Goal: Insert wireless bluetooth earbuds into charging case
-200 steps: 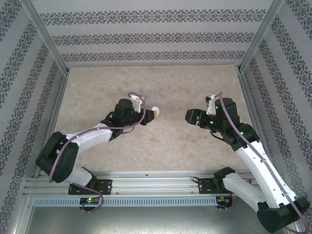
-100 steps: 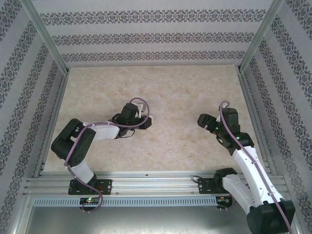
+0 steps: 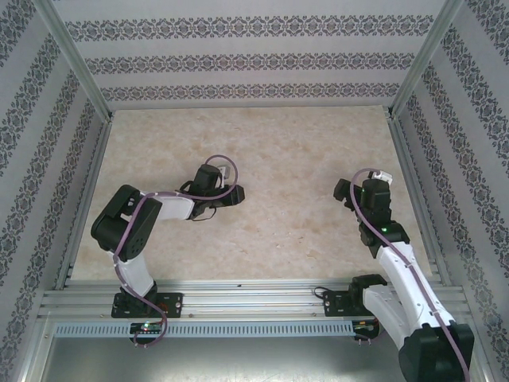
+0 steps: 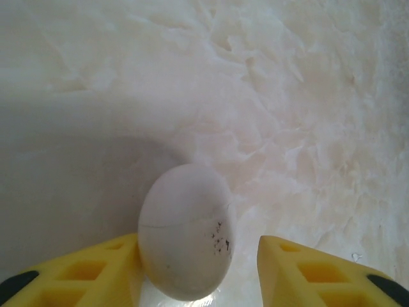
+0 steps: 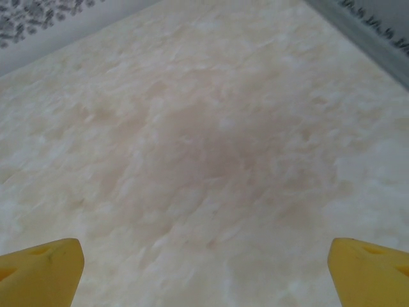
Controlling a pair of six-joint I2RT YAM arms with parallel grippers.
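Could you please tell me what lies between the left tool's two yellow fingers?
In the left wrist view, a closed white charging case sits on the table between them, against one finger and clear of the other.

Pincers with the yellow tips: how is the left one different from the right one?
The left pincer has a closed white case between its tips, touching one; the right pincer has bare table there. The left pincer's tips stand closer together; the right pincer's are spread wide. Both are open, with yellow tips.
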